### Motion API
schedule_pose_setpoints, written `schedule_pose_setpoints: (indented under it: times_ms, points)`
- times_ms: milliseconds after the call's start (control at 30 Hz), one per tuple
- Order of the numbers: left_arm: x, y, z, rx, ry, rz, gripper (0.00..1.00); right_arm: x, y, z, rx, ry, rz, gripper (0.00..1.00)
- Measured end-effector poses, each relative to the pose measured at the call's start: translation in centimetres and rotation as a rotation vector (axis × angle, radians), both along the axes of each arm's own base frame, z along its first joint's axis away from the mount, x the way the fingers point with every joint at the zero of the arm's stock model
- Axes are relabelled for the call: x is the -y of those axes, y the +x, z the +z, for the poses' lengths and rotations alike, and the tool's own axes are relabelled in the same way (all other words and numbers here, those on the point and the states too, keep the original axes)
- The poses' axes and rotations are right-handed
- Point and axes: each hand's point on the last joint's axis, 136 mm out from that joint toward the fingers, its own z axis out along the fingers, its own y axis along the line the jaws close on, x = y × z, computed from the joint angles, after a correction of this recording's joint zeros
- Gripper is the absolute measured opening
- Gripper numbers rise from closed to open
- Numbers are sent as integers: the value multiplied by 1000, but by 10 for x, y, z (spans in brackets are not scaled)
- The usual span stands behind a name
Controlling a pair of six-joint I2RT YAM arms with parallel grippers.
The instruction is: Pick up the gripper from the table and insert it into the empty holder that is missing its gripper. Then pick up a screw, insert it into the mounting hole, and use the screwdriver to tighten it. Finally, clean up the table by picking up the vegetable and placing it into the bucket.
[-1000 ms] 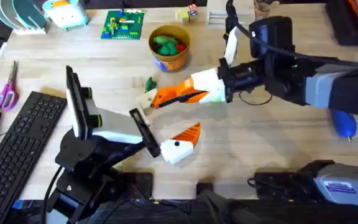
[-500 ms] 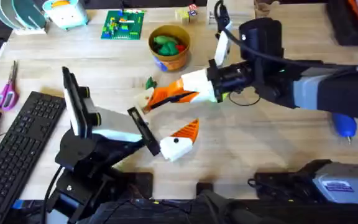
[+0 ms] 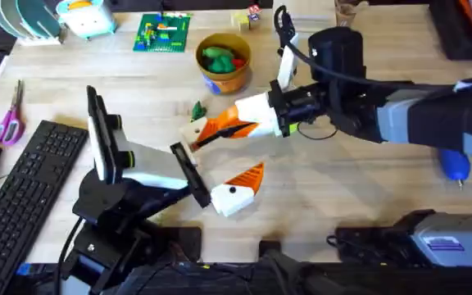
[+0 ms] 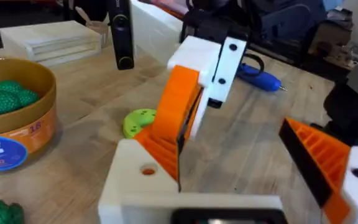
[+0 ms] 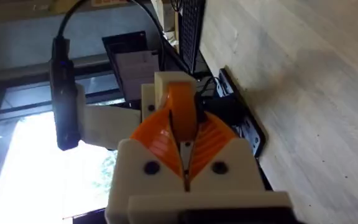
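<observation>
The orange ribbed gripper (image 5: pixel 182 115) is pinched in my right gripper (image 3: pixel 211 129), which is shut on it. It is pressed against the white holder (image 4: pixel 143 177), the bare finger of my left gripper (image 3: pixel 224 154). The left gripper stands open; its other finger (image 4: pixel 328 162) carries an orange pad. The left wrist view shows the right gripper (image 4: pixel 191 99) coming down onto the holder from above. A small dark green vegetable (image 3: pixel 197 109) lies just beyond the holder. The yellow-orange bucket (image 3: pixel 238 75) stands behind it. The blue screwdriver (image 3: pixel 454 164) lies at the far right.
A lime-green ring disc (image 4: pixel 138 121) lies beside the holder. Green and red toy foods (image 3: pixel 221 58) fill the bucket. A keyboard (image 3: pixel 27 192) and scissors (image 3: pixel 8 119) are on the left, a brick plate (image 3: pixel 162 33) and wooden blocks (image 3: pixel 248 18) at the back.
My right gripper has moved left with the orange gripper in it, closing in on the holder. The left arm has stayed put.
</observation>
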Motion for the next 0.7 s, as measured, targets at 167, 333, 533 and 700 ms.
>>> schedule_pose_setpoints:
  times_ms: [167,333,533,700]
  points:
    - [0,0,0,1,1,-1,993,0,0,0,-1,0,0,8]
    - [0,-1,0,6,3,-5,993,1,0,0,-3,3,2,43]
    - [1,-2,0,11,5,-16,993,3,-1,1,-13,9,13,103]
    - [3,-5,0,16,7,-32,993,3,-2,0,-16,9,16,199]
